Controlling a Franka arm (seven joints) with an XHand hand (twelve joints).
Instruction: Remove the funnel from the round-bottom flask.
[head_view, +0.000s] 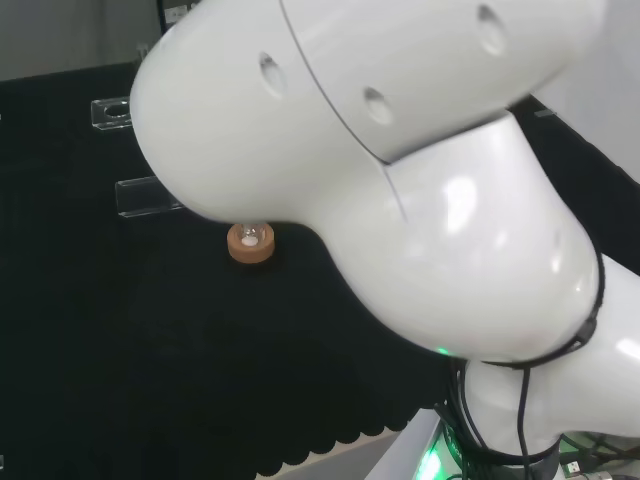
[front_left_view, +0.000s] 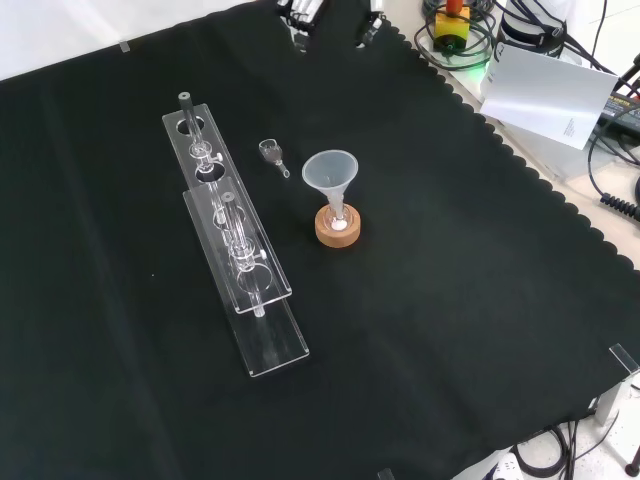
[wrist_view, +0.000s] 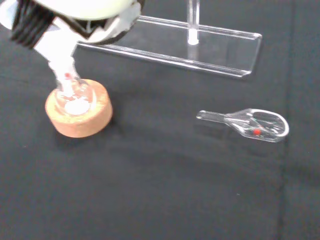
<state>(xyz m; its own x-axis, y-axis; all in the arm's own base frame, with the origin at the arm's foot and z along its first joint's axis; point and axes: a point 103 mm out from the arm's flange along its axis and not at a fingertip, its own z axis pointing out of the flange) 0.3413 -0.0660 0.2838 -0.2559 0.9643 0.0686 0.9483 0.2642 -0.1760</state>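
A translucent white funnel (front_left_view: 330, 172) stands upright with its stem in the neck of a small clear round-bottom flask (front_left_view: 339, 224), which rests on a cork ring (front_left_view: 338, 236) near the middle of the cloth. In the wrist view the funnel stem (wrist_view: 64, 75) enters the flask (wrist_view: 76, 102) on the cork ring (wrist_view: 85, 122). In the head view the cork ring (head_view: 250, 247) peeks out under the arm's white link. My hand (front_left_view: 302, 18) hangs at the front view's top edge, well away from the funnel, fingers apart and holding nothing. A blurred part of the hand (wrist_view: 30, 27) shows in the wrist view.
A long clear rack (front_left_view: 230, 250) holding glass pieces lies left of the flask in the front view. A small pear-shaped flask (front_left_view: 272, 152) lies between rack and funnel; the wrist view shows the pear-shaped flask and rack (wrist_view: 200, 47) too. Cables and a white box (front_left_view: 545, 95) sit off the cloth.
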